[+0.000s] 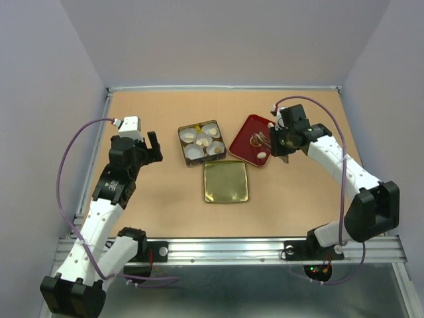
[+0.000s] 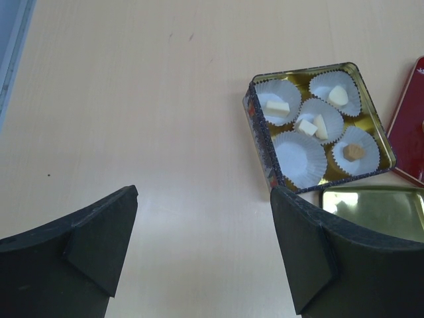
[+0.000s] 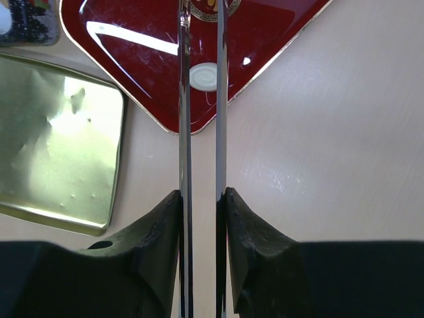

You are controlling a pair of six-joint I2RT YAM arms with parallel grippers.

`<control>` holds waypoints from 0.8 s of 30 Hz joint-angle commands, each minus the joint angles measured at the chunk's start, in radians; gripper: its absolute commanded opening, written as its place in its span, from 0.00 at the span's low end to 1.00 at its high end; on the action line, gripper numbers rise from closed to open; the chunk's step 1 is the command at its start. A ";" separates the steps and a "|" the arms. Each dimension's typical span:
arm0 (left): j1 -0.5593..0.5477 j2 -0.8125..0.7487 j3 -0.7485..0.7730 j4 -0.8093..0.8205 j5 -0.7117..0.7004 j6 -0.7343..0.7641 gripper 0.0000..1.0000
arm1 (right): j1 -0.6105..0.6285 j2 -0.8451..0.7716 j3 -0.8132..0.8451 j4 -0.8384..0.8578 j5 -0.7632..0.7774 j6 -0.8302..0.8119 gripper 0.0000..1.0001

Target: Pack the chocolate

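Observation:
The chocolate is small cream-white lumps and one tan lump lying in white paper cups inside an open tin box; one cup holds nothing. One round white piece lies on the red tray, clear of the metal tongs. My right gripper is shut on the tongs, whose tips reach over the tray. My left gripper is open and empty above bare table, left of the box.
The box's gold lid lies upside down in front of the box, left of the tray's near corner. Grey walls close the table on the left, right and back.

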 commanded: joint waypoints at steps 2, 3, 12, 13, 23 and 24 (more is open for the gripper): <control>-0.001 -0.015 0.000 0.019 0.000 -0.004 0.93 | -0.006 -0.070 0.079 -0.022 -0.056 0.028 0.29; 0.000 -0.014 0.002 0.019 0.002 -0.006 0.93 | -0.004 -0.078 0.088 -0.027 -0.070 0.038 0.29; 0.000 -0.001 -0.003 0.034 0.014 -0.009 0.93 | 0.085 -0.100 0.195 -0.056 -0.137 0.139 0.28; 0.001 0.000 -0.004 0.035 0.016 -0.012 0.93 | 0.100 -0.090 0.208 -0.059 -0.136 0.153 0.28; -0.001 0.005 -0.009 0.048 0.013 -0.015 0.93 | 0.324 0.012 0.285 -0.062 -0.076 0.228 0.28; -0.001 0.005 -0.012 0.046 0.013 -0.015 0.93 | 0.329 0.023 0.292 -0.062 -0.067 0.231 0.28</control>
